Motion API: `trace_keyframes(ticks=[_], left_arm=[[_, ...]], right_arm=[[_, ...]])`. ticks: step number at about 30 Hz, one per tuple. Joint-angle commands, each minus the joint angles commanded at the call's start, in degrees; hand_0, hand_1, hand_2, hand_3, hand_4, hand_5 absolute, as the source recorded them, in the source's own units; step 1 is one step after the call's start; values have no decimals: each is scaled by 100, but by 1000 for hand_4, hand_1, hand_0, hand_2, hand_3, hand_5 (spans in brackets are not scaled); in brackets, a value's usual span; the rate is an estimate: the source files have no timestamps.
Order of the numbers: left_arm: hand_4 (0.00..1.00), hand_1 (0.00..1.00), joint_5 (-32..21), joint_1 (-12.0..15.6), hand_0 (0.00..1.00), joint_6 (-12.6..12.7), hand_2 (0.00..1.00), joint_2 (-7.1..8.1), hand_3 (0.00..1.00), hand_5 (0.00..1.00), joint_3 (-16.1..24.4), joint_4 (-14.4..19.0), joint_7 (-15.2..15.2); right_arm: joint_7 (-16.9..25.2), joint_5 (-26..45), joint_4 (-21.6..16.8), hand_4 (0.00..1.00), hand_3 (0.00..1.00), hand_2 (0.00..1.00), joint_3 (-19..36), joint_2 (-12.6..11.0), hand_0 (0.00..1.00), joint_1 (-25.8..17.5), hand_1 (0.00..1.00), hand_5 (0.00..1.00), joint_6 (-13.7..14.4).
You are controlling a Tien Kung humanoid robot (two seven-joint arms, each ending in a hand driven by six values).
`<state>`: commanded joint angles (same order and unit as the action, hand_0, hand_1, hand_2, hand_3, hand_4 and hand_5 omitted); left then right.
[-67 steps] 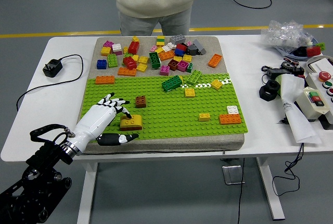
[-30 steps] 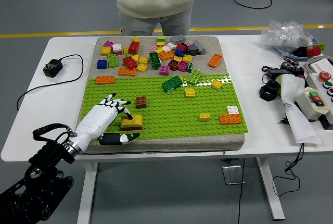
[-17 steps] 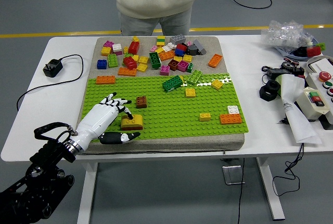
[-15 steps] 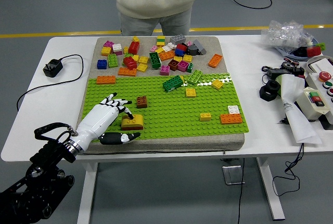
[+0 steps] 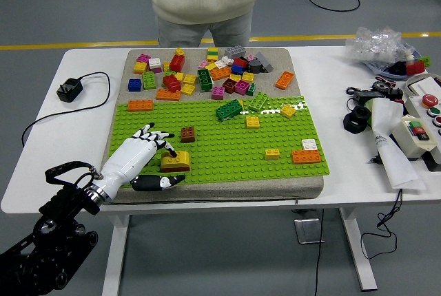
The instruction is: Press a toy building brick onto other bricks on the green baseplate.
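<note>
Green baseplate [image 5: 227, 144] near-left edge | left hand [image 5: 141, 155] — fingertip on yellow brick [image 5: 175, 162], nothing gripped

I see the white table [image 5: 83, 120] spanning the frame. At centre lies a grey mat [image 5: 207, 191] carrying the green baseplate [image 5: 227, 148]. At left a black power adapter [image 5: 69, 90] rests with its cable looping toward the near edge. At far right sit a clear plastic bag [image 5: 377, 43], black parts [image 5: 358, 118], white paper [image 5: 393, 151] and a button box [image 5: 422, 127].
</note>
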<state>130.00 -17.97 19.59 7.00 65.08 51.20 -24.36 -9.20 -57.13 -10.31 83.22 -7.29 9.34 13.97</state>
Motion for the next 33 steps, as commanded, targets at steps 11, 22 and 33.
trace_keyframes(ticks=[11, 22, 33], left_arm=[[901, 889, 0, 63, 998, -6, 866, 7, 559, 669, 38, 58, -5], [896, 886, 0, 225, 998, -54, 866, 99, 555, 661, 243, 671, -26], [895, 841, -498, 283, 998, -202, 817, 285, 575, 652, 851, 1283, -12]], right_arm=[[-3, -3, 0, 998, 742, 755, -4, -5, 803, -6, 732, 667, 3], [12, -8, 0, 998, 742, 755, 1, -10, 802, -19, 732, 666, -5], [23, -3, 0, 998, 741, 755, -6, -27, 802, -10, 731, 665, -29]])
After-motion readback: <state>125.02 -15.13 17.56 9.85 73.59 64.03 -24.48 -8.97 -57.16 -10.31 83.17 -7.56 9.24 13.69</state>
